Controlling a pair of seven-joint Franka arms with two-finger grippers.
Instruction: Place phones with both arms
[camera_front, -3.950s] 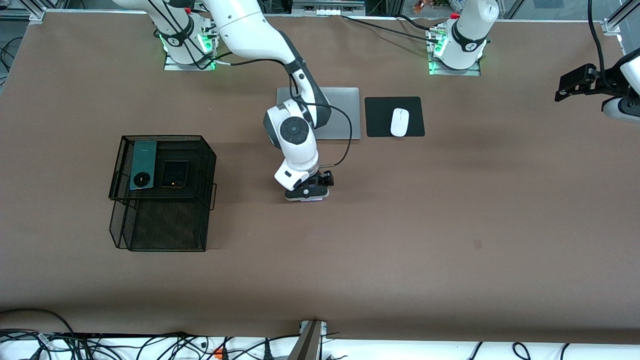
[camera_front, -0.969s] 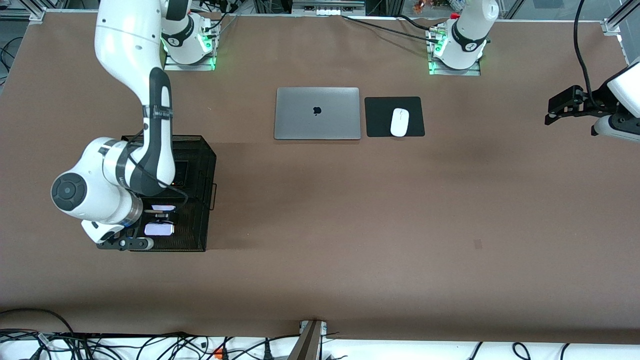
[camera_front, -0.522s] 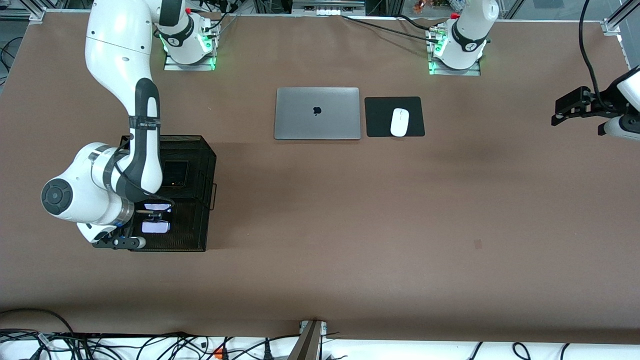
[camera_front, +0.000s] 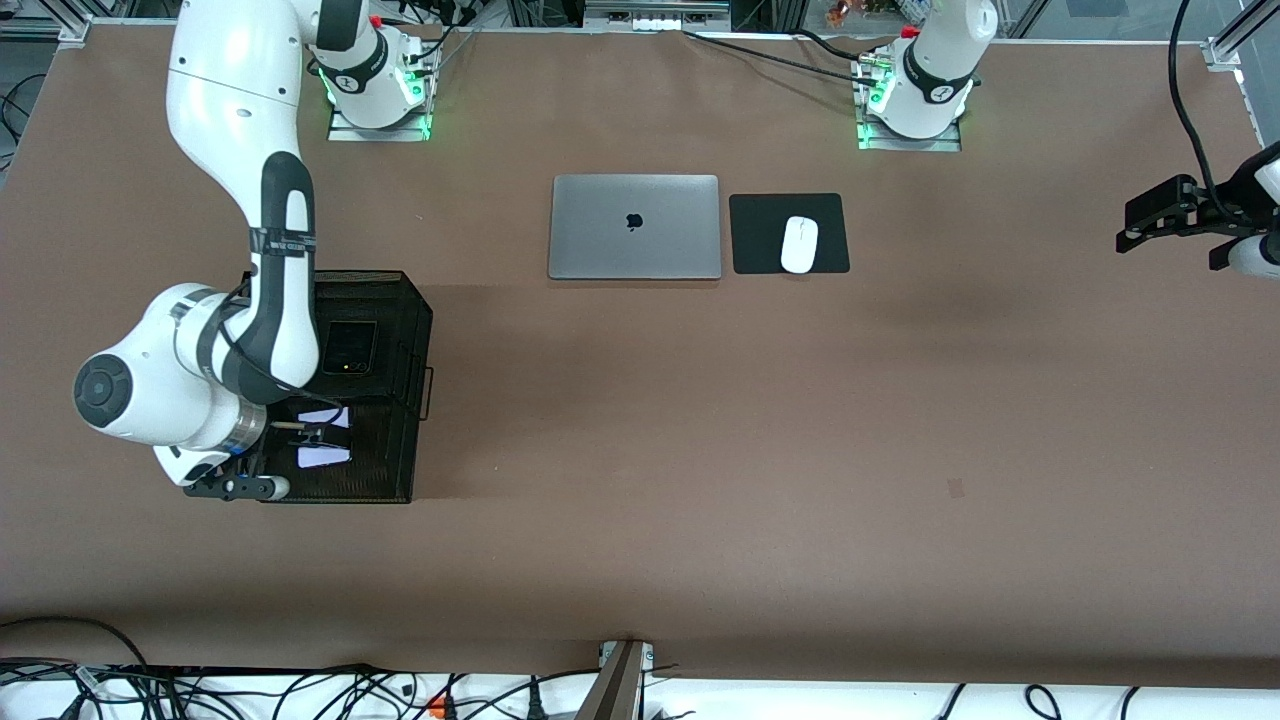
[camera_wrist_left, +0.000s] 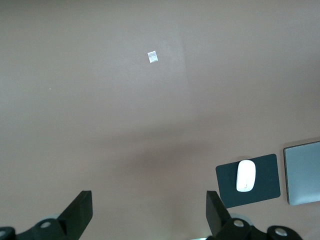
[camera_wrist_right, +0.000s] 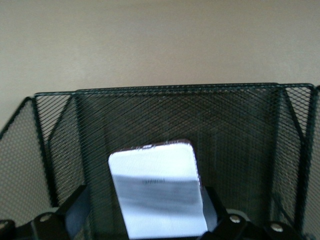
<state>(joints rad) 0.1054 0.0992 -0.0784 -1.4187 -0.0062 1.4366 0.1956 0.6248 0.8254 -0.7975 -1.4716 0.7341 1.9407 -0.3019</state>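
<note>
The pale lilac-white phone (camera_front: 323, 457) lies in the lower tier of the black mesh rack (camera_front: 400, 330); in the right wrist view it (camera_wrist_right: 155, 195) sits tilted between the spread fingers, with a gap on one side. My right gripper (camera_front: 305, 437) reaches into that tier and is open (camera_wrist_right: 145, 200). The small black phone (camera_front: 350, 347) lies on the rack's upper tier. The dark-green phone is hidden under the right arm. My left gripper (camera_front: 1135, 225) waits open and empty above the left arm's end of the table (camera_wrist_left: 150, 200).
A closed silver laptop (camera_front: 634, 227) and a white mouse (camera_front: 799, 244) on a black pad (camera_front: 760, 235) lie near the robots' bases. The rack's mesh walls (camera_wrist_right: 175, 110) close in around the right gripper.
The right arm carried the lilac-white phone from the middle of the table into the rack's lower tier. The phone has since tilted between the fingers. The left gripper drifted slightly.
</note>
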